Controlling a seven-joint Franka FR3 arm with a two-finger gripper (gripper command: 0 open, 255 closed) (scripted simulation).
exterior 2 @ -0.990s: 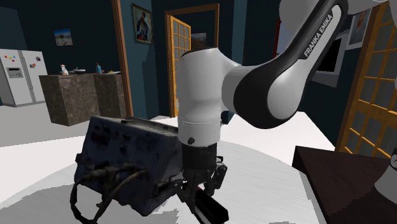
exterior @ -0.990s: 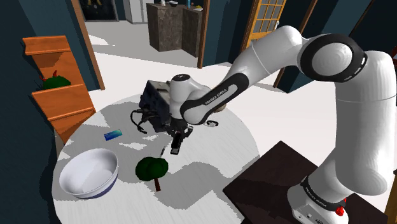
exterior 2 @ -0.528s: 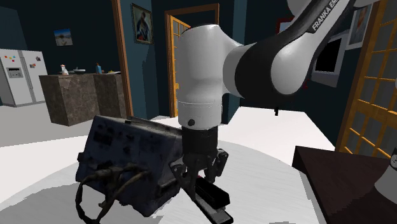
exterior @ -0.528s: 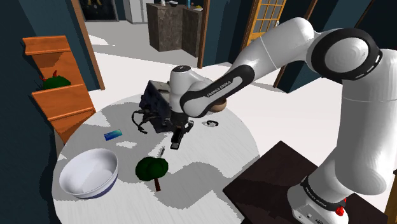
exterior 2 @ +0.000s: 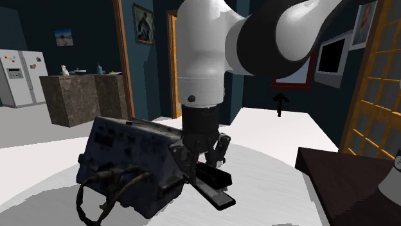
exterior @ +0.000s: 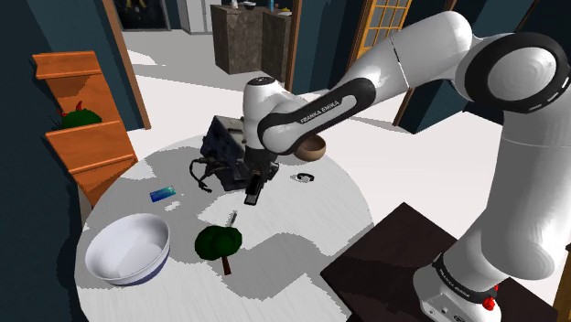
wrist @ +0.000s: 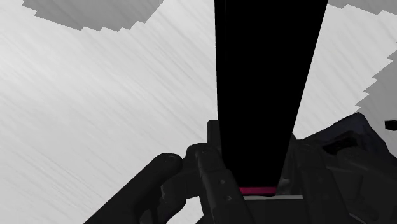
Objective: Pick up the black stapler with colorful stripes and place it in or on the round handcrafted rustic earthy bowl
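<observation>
1. Two fingers (wrist: 215, 175) of mine pinch the black stapler (wrist: 267, 89) at one end, where a pink stripe shows. Its long body juts out ahead of them.
2. Seen from the shoulder view, the stapler hangs tilted from my hand above the grey-and-white table (exterior: 302, 229), just beside a dark box with cables (exterior: 220, 144).
3. One brown bowl (exterior: 314, 148) sits on the table behind my forearm, near the stapler but apart from it.
4. Toward the shoulder view's lower left lie a big white bowl (exterior: 128, 247), a small tree (exterior: 218, 241) and a blue block (exterior: 163, 194).
</observation>
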